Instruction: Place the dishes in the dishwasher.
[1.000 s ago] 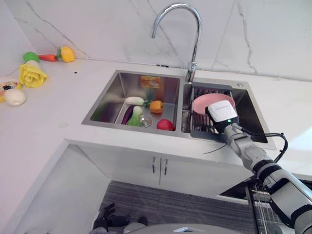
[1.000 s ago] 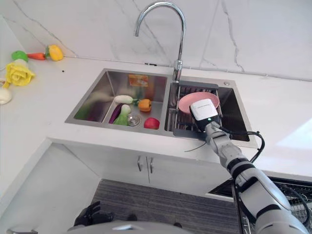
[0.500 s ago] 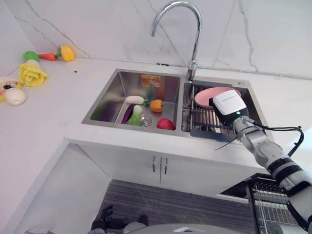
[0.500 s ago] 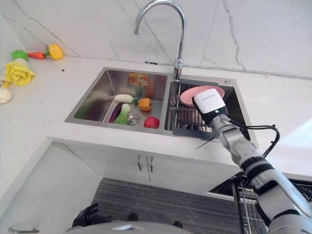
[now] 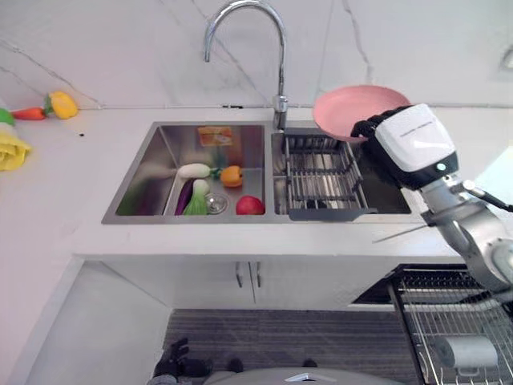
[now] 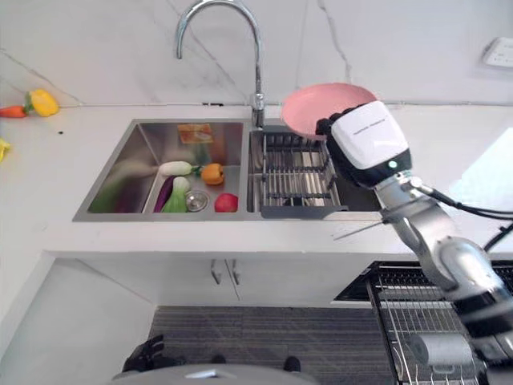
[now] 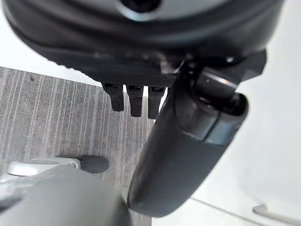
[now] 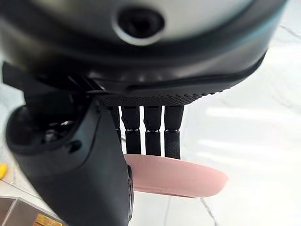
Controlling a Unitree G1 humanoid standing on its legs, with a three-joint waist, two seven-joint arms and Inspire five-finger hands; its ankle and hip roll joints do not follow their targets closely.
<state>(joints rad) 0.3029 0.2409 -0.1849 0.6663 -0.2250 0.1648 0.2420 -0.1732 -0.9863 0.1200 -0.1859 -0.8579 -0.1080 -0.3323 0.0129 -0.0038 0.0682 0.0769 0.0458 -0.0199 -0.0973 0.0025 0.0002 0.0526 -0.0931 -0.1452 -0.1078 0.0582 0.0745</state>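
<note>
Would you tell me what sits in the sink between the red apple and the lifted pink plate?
A wire dish rack, seen in both eye views.

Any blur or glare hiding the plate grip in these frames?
Right wrist view: hand is near and soft, yet fingers and thumb clearly pinch the plate; wall behind is washed out. Left eye view: plate is sharp, with glare on the counter.
</note>
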